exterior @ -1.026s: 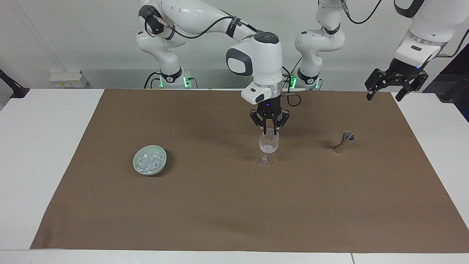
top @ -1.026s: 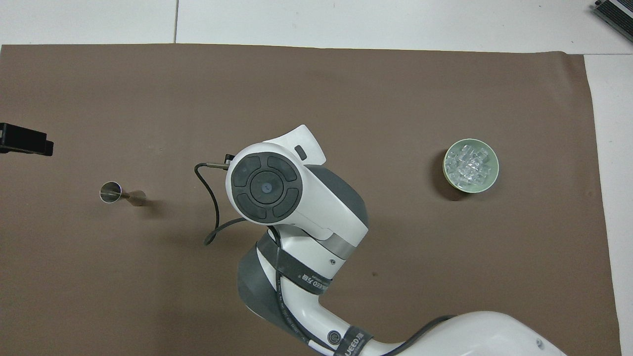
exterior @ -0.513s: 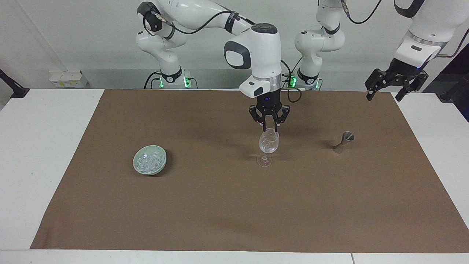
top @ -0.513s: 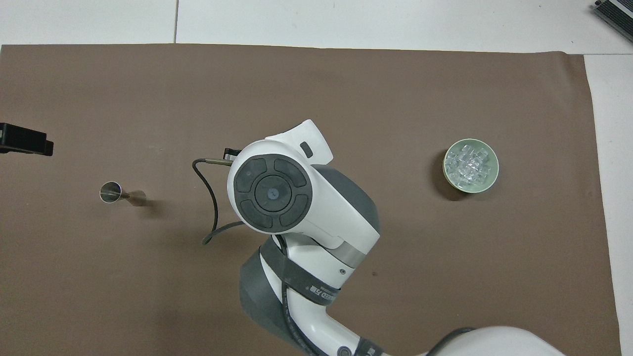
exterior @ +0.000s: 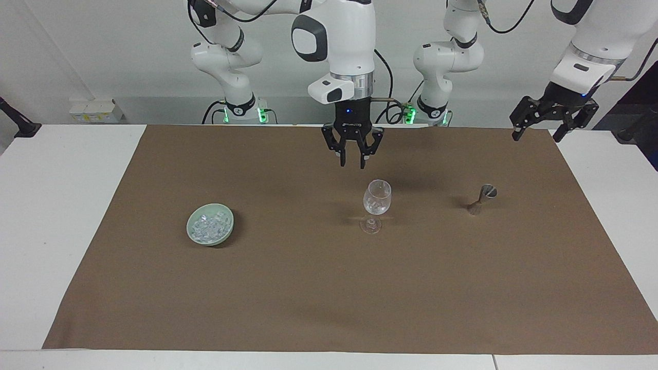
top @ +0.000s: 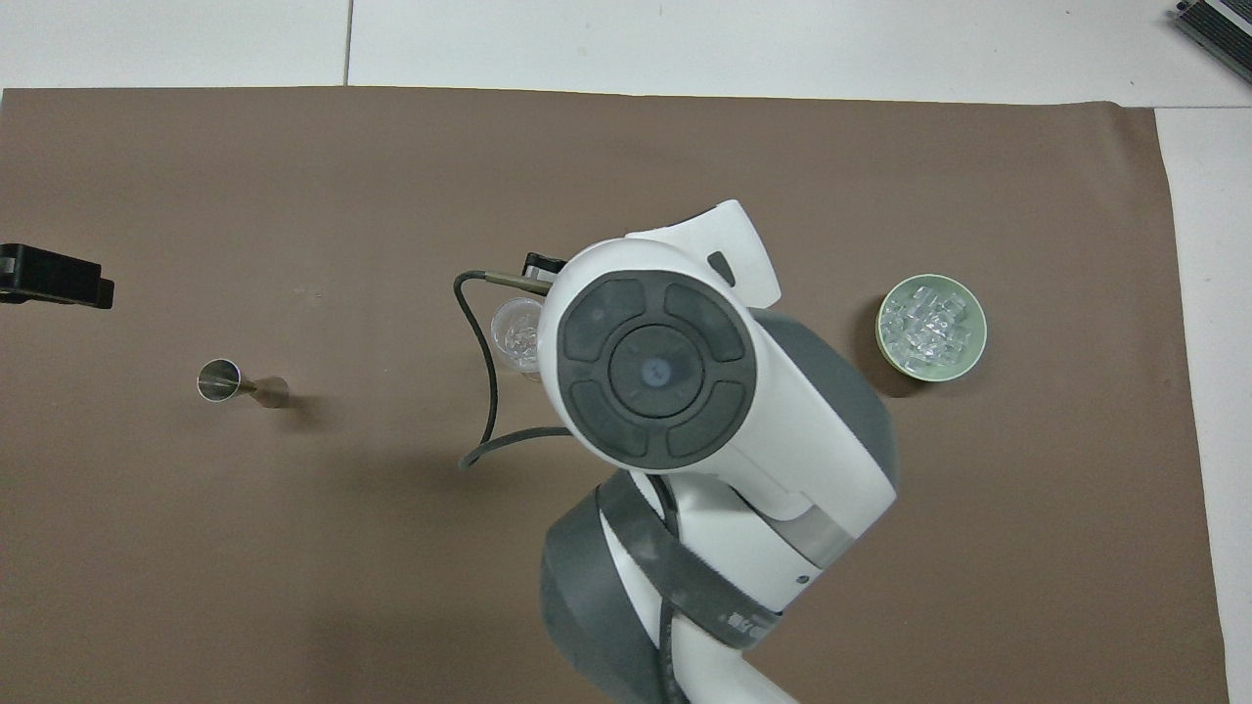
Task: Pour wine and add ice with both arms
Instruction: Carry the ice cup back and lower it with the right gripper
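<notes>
A clear stemmed glass (exterior: 377,200) (top: 516,332) stands upright mid-cloth with a few pieces of ice (exterior: 377,207) in it. More ice (exterior: 207,226) (top: 929,323) fills a green bowl (exterior: 229,226) (top: 975,342) toward the right arm's end. My right gripper (exterior: 352,164) hangs open and empty, well above the cloth beside the glass; its own wrist hides it from overhead. My left gripper (exterior: 536,137) waits open, high over the cloth's corner at the left arm's end. No wine shows in either view.
A small metal jigger (exterior: 482,199) (top: 240,381) stands on the brown cloth (exterior: 329,298) between the glass and the left arm's end. White table (exterior: 61,205) borders the cloth. The right arm's wrist (top: 655,372) covers much of the overhead view.
The right gripper has lifted off the glass's rim, risen and drifted toward the bowl's end, its fingers parting a little. The glass stays put. The left arm has not moved.
</notes>
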Robot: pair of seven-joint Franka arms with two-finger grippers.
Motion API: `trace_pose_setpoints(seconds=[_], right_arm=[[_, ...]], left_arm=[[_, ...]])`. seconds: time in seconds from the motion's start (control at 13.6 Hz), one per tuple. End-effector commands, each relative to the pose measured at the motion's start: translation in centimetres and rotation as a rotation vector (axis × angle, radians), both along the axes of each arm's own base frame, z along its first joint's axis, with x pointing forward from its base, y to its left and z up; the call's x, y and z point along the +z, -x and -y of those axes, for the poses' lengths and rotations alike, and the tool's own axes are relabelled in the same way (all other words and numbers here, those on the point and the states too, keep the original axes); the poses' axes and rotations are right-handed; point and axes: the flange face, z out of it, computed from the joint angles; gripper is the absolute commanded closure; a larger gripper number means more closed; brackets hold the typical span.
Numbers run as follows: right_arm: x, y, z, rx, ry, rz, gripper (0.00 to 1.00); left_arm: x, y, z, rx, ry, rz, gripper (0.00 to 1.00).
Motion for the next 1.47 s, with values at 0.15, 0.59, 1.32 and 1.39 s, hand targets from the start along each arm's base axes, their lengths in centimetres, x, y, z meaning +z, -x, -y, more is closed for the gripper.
trace_pose_setpoints(seconds=[0.15,0.59,1.32,1.39], right_arm=[[2.2,0.3,6.7,0.048,0.089,-0.004,0.46],[7.6,2.2,14.7,0.138,0.163,-0.096,0.03],[10.5,2.1,25.2,0.256,0.103,-0.187,0.00],[10.2,1.9,26.1,0.262,0.107,-0.194,0.00]], left_arm=[[0.2,-0.1,0.6,0.023,0.020,0.002,0.00],[0.2,0.0,0.6,0.021,0.018,-0.003,0.00],[-0.1,-0.2,1.4,0.034,0.014,-0.006,0.00],[-0.1,-0.2,1.3,0.033,0.014,-0.006,0.00]])
